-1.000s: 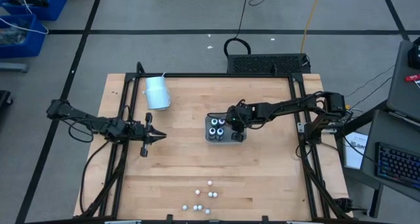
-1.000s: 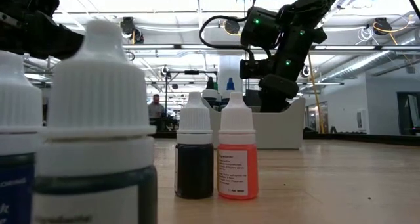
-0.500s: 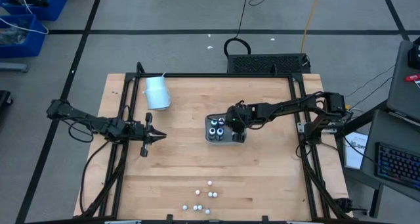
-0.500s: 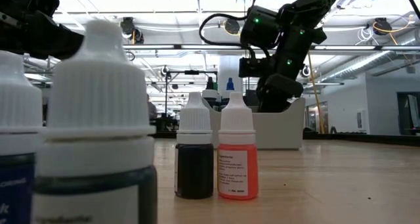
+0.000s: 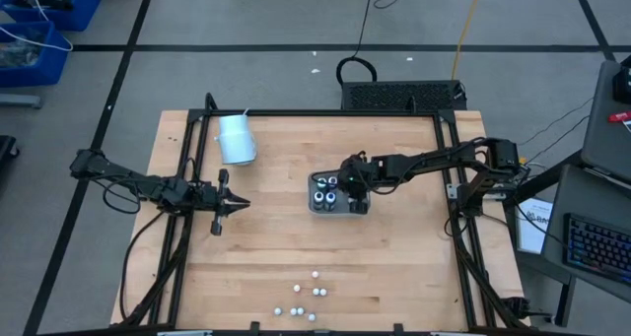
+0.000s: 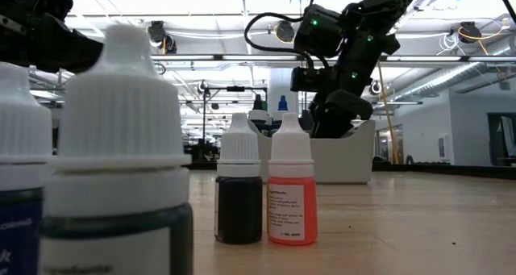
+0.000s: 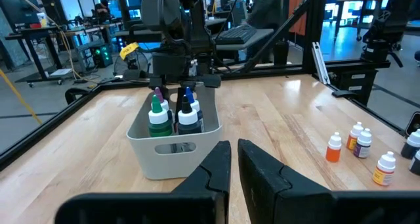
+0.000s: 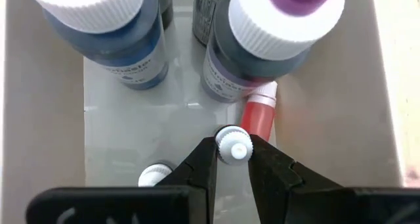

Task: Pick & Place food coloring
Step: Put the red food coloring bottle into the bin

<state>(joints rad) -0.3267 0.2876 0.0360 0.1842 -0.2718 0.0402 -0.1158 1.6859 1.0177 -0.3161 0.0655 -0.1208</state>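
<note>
A small white-capped food coloring bottle (image 8: 233, 147) sits pinched by its ribbed cap between the dark fingers of the right gripper (image 8: 233, 159), inside the pale grey rectangular tray (image 5: 335, 206) near the middle of the wooden table (image 5: 394, 267). Just beside it in the right wrist view lies a small red bottle (image 8: 258, 116) on the tray floor, and another small white cap (image 8: 153, 176) shows close by. Farther in stand larger dark bottles: one with a purple-topped white cap (image 8: 282, 14) and a blue one with a white cap (image 8: 98, 17). From the left wrist view the tray shows a handle slot in its near wall (image 7: 174, 147), with a green-tipped bottle (image 7: 157, 115) and a blue-tipped bottle (image 7: 188, 112) upright inside, the right arm reaching down over them. Loose small bottles (image 5: 304, 299) stand scattered near the table's front edge, well apart from the tray; in the low view a dark one (image 6: 239, 190) and an orange-red one (image 6: 291, 190) stand side by side, nearly touching, with large blurred white-capped bottles (image 6: 121, 146) close to the lens. The left gripper (image 5: 235, 204) waits over the table's left part, fingers nearly together and holding nothing. A pale blue-white cylindrical cup (image 5: 237, 139) lies near the table's back left corner.
</note>
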